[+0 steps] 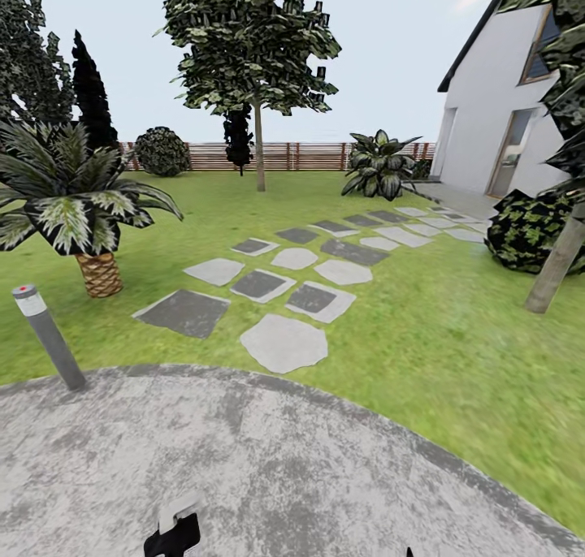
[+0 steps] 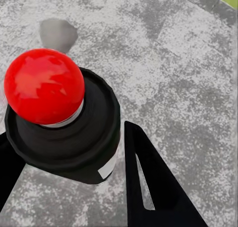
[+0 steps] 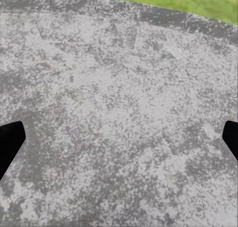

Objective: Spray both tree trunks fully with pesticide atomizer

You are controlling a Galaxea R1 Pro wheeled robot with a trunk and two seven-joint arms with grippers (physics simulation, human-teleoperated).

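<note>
We're out on the round grey paved pad (image 1: 309, 468), and the left gripper (image 2: 69, 177) has its fingers (image 2: 153, 187) closed in on either side of the pesticide atomizer (image 2: 64, 122), which from this angle is a black body with a glossy red dome on top, held above the paving. In the head view that same hand peeks in low at the frame edge as a dark shape with a pale piece on top. The right gripper (image 3: 119, 137) hangs over bare paving with its fingers spread wide and nothing between them. Ahead, the garden lawn (image 1: 439, 330) opens up, with stepping stones (image 1: 284, 342) leading away towards a white house (image 1: 487, 102). One tree (image 1: 252, 37) stands far off near the slatted fence (image 1: 305, 156), and its trunk (image 1: 260, 151) looks thin at this range. A second trunk (image 1: 556, 265) leans in at the right, much nearer. A short palm (image 1: 77, 200) and a grey bollard (image 1: 50, 338) with a red dot sit on the left, the bollard right at the pad's rim.
</note>
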